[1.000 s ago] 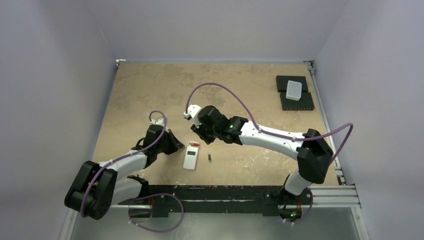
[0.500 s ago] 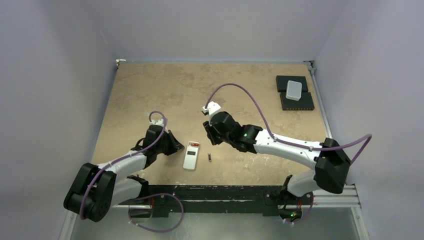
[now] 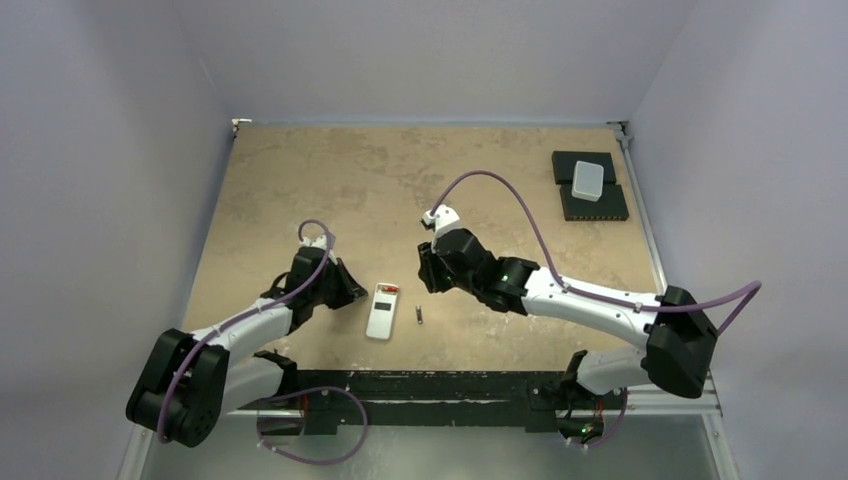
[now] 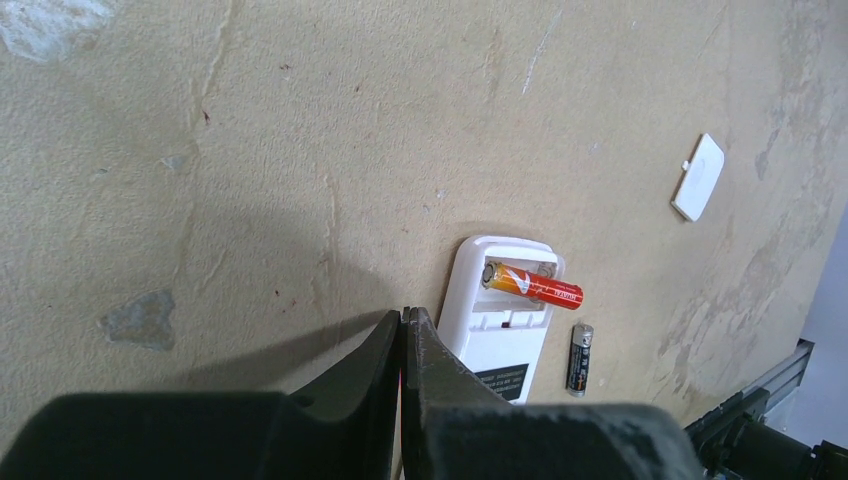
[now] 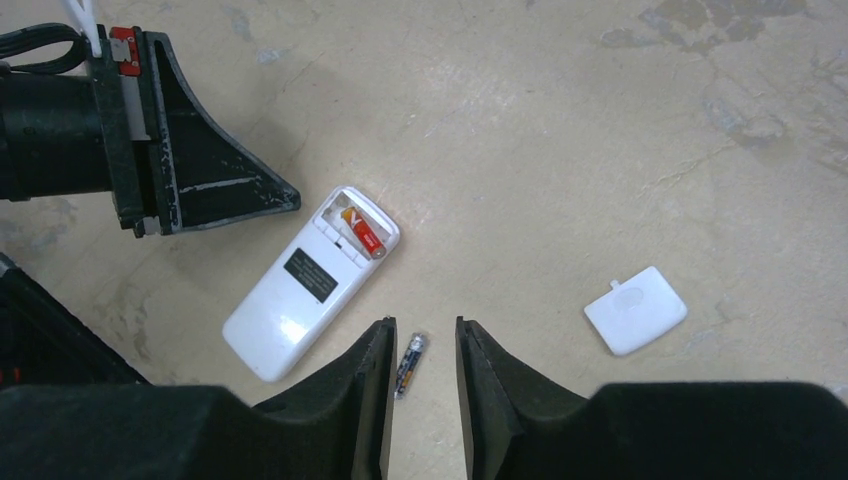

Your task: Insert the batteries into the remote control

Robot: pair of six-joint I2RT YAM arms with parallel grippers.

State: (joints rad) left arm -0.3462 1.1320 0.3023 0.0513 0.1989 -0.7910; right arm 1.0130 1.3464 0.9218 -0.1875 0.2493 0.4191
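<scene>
From above, the loose battery [image 3: 419, 315] is only a thin dark sliver on the table [image 3: 300, 180], and the cover [image 5: 635, 310] shows clearly only in the wrist views. The remote [image 5: 300, 290] lies back-up near the table's near edge, so its button face is hidden. In the left wrist view its lower end is cut off behind the left gripper [image 4: 403, 320]. It is a white slab with a dark label on its back and an open bay at the far end. An orange battery [image 5: 362, 230] lies slantwise across that bay, its red end poking past the rim; whether it is seated I cannot tell. The loose battery rests on the table just right of the remote, apart from it. The cover, a small white tab, lies flat farther right. The left gripper is clenched on nothing, tips just beside the remote's left edge; contact is hard to make out. The right gripper [image 5: 423, 325] is released, fingers spread, with the loose battery seen in the gap below them. It is well above the table. A white box [image 3: 589, 180] sits on black pads [image 3: 594, 205] in the far right corner.
</scene>
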